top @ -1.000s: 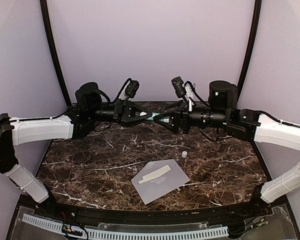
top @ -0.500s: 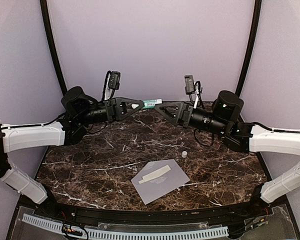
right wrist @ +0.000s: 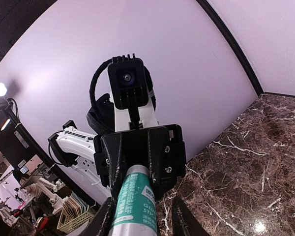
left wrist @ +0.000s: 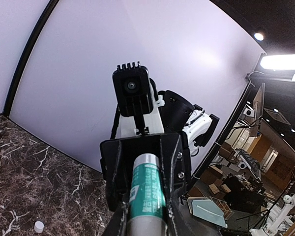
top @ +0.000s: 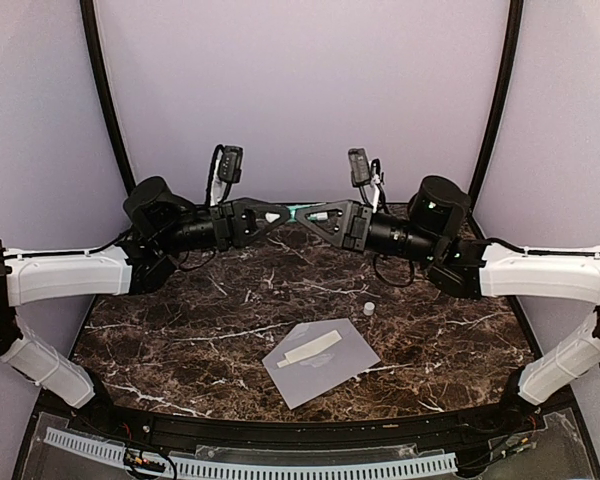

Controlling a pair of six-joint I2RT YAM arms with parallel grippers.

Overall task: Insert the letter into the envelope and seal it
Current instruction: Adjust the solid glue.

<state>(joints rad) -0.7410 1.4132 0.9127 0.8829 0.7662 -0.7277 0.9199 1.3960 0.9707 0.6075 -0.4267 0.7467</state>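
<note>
One envelope (top: 330, 366) is laid flat on the table (top: 170, 335), with one white cap (top: 368, 308) just beyond it. Higher beyond it, one green tube (left wrist: 146, 191) is clamped by the left claw (top: 280, 214). The right claw (top: 318, 213) is parted around it, a gap at one finger (right wrist: 184, 220) shown only by the right wrist view.

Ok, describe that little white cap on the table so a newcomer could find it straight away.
Start at the dark marble table and find the pale envelope lying near its front middle. Just beyond the envelope's far right corner, not touching it, stands the white cap: the only small round thing on the table.
</note>
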